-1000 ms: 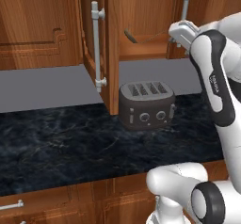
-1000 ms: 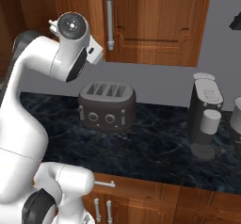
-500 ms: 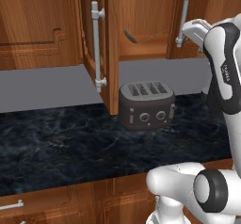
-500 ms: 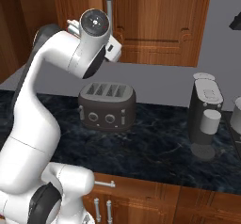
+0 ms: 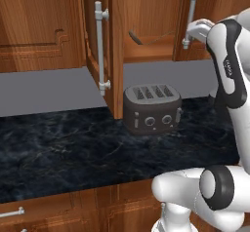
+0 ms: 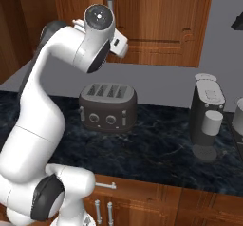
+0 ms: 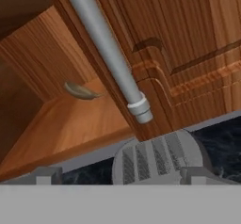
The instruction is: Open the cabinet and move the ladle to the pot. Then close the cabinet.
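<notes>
Cabinet (image 5: 146, 26) is open: its left door (image 5: 114, 46) is swung out edge-on toward the camera, long silver bar handle (image 5: 100, 50) facing left, while the right door (image 5: 215, 16) looks shut or nearly so, with its own bar handle (image 5: 190, 19). Ladle (image 5: 146, 37) lies on the cabinet shelf (image 5: 151, 53), inside the opening, bowl end to the left and thin curved handle running right; in the hand view the ladle's bowl (image 7: 81, 91) sits on the shelf boards far left of the right door's handle (image 7: 106, 49). Tool (image 5: 195, 31) is up at the right door, just beside the lower end of that handle, not clearly touching it; the fingertips (image 7: 47, 175) stand wide apart at the bottom of the hand view, jaws fully spread, nothing between them, no hold on anything. White arm (image 6: 57, 92) rises from the base and bends up toward the cabinet. Dark four-slot toaster (image 5: 151, 109) stands on the dark marbled counter (image 5: 58, 153) under the open cabinet, against the grey back wall. Coffee machine (image 6: 208, 120) with a light grey spout head stands on the counter well to the right of the toaster.
</notes>
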You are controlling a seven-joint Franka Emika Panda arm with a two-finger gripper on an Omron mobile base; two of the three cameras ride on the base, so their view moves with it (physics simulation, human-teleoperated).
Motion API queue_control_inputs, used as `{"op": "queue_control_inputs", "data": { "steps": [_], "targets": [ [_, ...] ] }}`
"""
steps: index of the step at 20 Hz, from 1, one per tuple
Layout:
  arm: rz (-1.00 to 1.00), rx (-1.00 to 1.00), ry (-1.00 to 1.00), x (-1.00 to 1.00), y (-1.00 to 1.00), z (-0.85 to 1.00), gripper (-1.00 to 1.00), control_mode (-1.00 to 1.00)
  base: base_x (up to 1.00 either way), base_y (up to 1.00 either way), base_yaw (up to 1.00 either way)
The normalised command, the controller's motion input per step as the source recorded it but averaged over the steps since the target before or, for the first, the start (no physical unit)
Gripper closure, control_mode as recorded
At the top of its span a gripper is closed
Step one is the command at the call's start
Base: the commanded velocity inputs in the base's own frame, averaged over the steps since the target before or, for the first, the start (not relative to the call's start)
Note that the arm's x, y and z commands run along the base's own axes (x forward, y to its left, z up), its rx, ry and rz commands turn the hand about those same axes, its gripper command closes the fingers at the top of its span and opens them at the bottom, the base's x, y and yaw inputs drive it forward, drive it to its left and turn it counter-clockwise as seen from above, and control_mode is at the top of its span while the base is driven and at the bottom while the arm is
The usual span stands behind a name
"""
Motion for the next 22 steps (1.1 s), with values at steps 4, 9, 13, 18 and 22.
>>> {"op": "queue_control_inputs", "data": {
  "steps": [4, 9, 13, 18, 22],
  "targets": [
    [0.00, -0.02, -0.03, 0.38, 0.00, 0.00, -1.00, -1.00, 0.00, 0.00, 0.00],
    [0.00, 0.00, -0.02, 0.40, 0.00, 0.00, -1.00, -1.00, 0.00, 0.00, 0.00],
    [0.00, -0.01, -0.01, 0.46, 0.00, 0.00, -1.00, -1.00, 0.00, 0.00, 0.00],
    [0.00, -0.05, 0.00, 0.36, -0.03, 0.00, -1.00, -1.00, 0.00, 0.00, 0.00],
    [0.00, -0.04, 0.00, 0.39, -0.05, 0.00, -1.00, -1.00, 0.00, 0.00, 0.00]
  ]
}}
